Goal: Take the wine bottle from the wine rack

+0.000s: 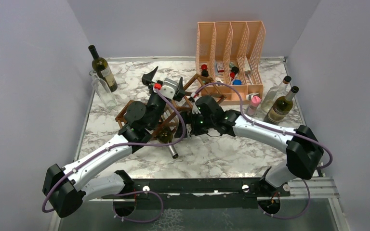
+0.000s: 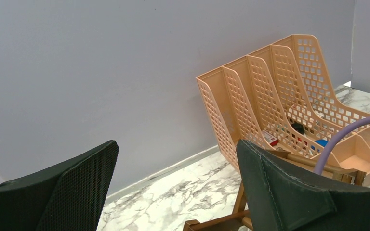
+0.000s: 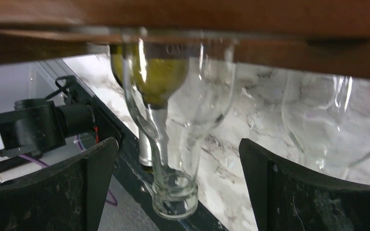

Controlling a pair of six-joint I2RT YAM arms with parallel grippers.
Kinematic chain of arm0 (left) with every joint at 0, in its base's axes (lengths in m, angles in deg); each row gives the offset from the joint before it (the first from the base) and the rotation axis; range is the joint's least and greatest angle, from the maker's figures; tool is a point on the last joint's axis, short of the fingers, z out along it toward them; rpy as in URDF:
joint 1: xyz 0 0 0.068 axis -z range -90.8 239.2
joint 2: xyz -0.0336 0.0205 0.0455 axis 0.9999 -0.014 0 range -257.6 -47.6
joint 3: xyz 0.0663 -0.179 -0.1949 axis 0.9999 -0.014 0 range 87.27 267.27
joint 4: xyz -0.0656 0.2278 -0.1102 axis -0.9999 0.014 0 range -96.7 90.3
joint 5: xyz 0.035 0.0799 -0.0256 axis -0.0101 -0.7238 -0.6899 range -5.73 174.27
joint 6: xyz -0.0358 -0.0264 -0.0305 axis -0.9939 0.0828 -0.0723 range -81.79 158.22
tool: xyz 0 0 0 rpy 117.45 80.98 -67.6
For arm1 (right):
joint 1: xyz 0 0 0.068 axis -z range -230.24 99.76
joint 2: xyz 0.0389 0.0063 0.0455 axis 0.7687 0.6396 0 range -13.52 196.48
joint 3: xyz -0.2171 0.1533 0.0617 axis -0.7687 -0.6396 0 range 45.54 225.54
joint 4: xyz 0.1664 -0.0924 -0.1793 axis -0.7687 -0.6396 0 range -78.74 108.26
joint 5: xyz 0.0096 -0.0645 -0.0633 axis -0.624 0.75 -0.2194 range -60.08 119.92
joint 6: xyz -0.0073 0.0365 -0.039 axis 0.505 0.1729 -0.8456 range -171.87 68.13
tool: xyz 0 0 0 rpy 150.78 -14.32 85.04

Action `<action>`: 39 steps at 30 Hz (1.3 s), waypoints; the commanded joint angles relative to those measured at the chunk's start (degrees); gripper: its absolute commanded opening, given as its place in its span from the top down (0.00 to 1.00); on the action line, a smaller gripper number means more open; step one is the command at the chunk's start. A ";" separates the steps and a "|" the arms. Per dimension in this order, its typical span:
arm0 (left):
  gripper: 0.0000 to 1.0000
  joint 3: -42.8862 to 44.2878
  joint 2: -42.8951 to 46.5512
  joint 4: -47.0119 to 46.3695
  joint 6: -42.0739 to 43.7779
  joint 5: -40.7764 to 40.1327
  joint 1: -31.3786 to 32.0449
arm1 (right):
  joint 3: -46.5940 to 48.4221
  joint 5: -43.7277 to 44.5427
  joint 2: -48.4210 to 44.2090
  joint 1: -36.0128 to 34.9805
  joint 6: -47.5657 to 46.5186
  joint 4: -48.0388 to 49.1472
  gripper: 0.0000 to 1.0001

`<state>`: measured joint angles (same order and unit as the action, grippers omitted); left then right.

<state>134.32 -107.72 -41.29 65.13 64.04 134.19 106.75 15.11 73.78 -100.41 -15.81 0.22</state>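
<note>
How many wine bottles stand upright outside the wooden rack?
4: dark glass bottle and clear empty bottle at far left; clear dark-capped bottle and yellowish bottle at far right. Others may be hidden.

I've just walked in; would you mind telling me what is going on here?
Two robot arms are at the wooden wine rack to take a wine bottle off it. The bottle lies in the rack, neck toward the near edge. The right arm has its open jaws low at the rack, bottle necks before them; the left arm holds its open jaws above the rack. Nothing is gripped yet.
</note>
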 commanded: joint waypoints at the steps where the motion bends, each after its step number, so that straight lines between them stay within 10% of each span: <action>1: 0.01 -0.54 0.05 -1.92 1.05 -0.12 -0.30 | -2.13 4.94 0.74 -0.91 2.51 10.51 0.05; 39: 0.01 -1.35 -0.19 -2.94 0.07 1.51 -2.28 | -10.60 13.17 -6.11 -2.56 6.31 12.86 0.77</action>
<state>133.51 -108.70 -42.60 65.20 65.22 132.05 97.42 24.77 71.05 -102.92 -9.67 16.57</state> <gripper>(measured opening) 0.989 0.422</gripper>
